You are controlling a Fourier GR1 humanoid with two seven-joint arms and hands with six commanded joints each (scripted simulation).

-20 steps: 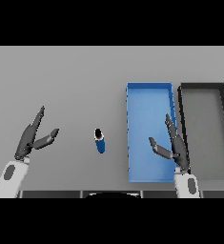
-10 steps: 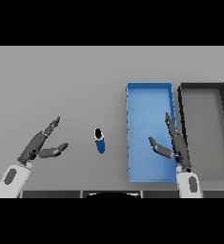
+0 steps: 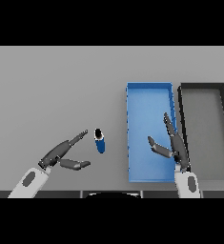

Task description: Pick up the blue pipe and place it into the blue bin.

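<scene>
A short blue pipe (image 3: 100, 141) with a dark open end stands on the grey table, just left of the blue bin (image 3: 148, 97). My left hand (image 3: 61, 153) lies low to the pipe's left, fingers straight and pointing at it, thumb spread below; a small gap separates the fingertips from the pipe. My right hand (image 3: 173, 144) hovers open over the bin's near right part, fingers pointing away from me, holding nothing.
A dark grey bin (image 3: 205, 90) stands right beside the blue bin, on its right side. The grey table (image 3: 56, 86) stretches wide to the left and back.
My left hand has swung right and lowered toward the pipe, its fingers now levelled at it. The right hand and the pipe have stayed where they were.
</scene>
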